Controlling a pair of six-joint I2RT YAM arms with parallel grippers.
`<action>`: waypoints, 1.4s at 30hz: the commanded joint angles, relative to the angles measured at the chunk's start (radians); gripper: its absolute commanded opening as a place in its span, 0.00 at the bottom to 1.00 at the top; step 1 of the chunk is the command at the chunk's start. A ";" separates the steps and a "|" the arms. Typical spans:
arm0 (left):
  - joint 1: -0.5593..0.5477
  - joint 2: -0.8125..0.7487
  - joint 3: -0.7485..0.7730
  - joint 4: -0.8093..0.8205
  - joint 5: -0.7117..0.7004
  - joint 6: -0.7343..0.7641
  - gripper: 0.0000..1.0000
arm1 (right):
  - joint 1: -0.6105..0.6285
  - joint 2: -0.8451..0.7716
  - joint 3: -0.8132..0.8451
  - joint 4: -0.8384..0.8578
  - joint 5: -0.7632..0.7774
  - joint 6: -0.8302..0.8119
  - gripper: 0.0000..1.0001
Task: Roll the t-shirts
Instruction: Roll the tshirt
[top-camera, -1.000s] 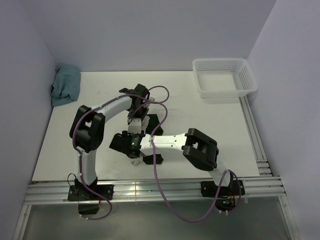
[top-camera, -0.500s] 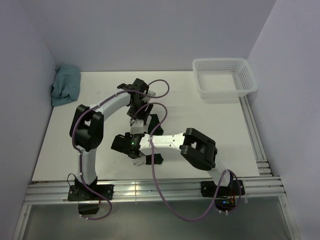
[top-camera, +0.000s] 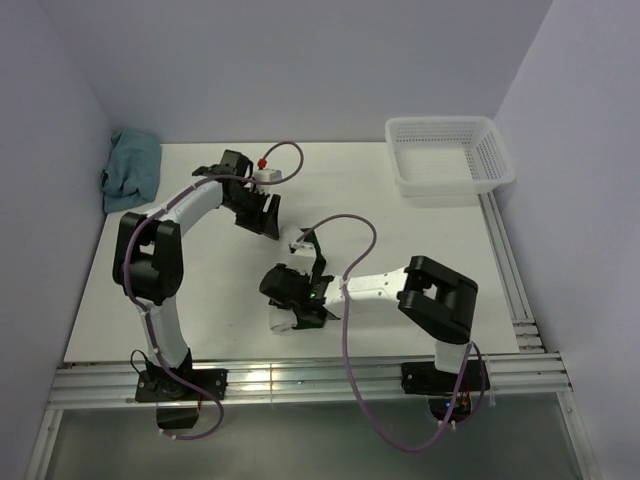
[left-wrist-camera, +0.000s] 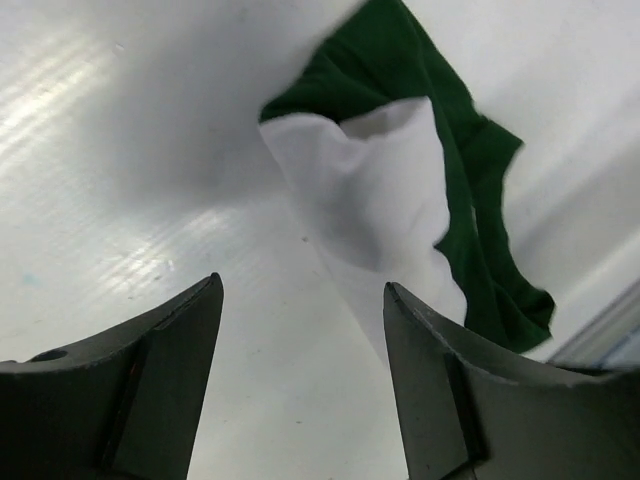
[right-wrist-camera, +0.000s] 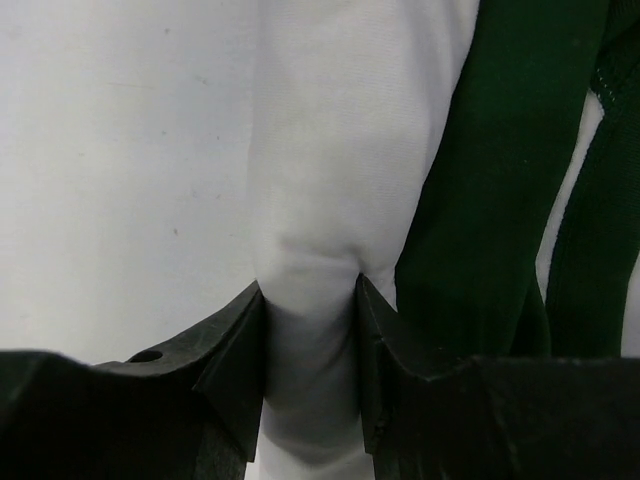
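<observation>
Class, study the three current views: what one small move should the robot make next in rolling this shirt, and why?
Probably lower the left hand onto the near edge of the t-shirt ahead of it and close. That hand is open and holds nothing, while the right hand alone is shut on the shirt's white cloth. An even roll likely needs both hands gripping.

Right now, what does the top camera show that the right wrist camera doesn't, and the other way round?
Only the top view: the teal cloth, the white basket and the left gripper. Only the right wrist view: up close, the right gripper shut on a white fold of the t-shirt, its green sleeve alongside. Both: that t-shirt lying on the white table.
</observation>
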 joint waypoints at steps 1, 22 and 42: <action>0.036 -0.051 -0.061 0.079 0.220 0.052 0.70 | -0.039 -0.017 -0.204 0.323 -0.238 0.011 0.21; 0.070 0.048 -0.236 0.323 0.324 -0.044 0.67 | -0.145 0.035 -0.552 0.998 -0.498 0.212 0.18; -0.103 0.026 -0.114 0.110 -0.258 -0.139 0.00 | -0.058 -0.013 -0.163 0.130 -0.245 0.063 0.53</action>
